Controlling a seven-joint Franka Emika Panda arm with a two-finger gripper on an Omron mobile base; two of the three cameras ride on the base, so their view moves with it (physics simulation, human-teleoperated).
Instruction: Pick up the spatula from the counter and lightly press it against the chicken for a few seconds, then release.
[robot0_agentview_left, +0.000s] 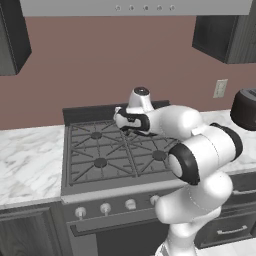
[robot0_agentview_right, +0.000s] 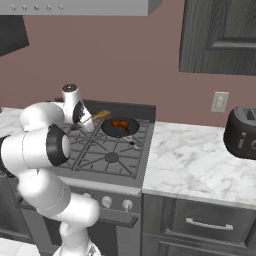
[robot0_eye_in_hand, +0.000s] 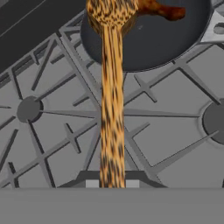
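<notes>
We see the stove (robot0_agentview_left: 100, 155) with its grey grates, and on its rear right burner sits the dark pan (robot0_agentview_right: 120, 127). Over the stove's grates the wooden spatula (robot0_eye_in_hand: 111, 109) reaches across the pan's rim, its head just beside the chicken (robot0_agentview_right: 120, 123) lying inside; whether they touch we cannot tell. The gripper (robot0_eye_in_hand: 111, 183), above the stove's middle, is clamped narrow on the spatula's handle end.

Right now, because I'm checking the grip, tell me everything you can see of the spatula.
The spatula looks wooden, mottled orange-brown, with a long straight handle and a wider rounded head. The hand is shut on the handle's end. The handle reaches out over the stove grate, the head above the dark pan beside the chicken; whether it touches the chicken I cannot tell.
</notes>
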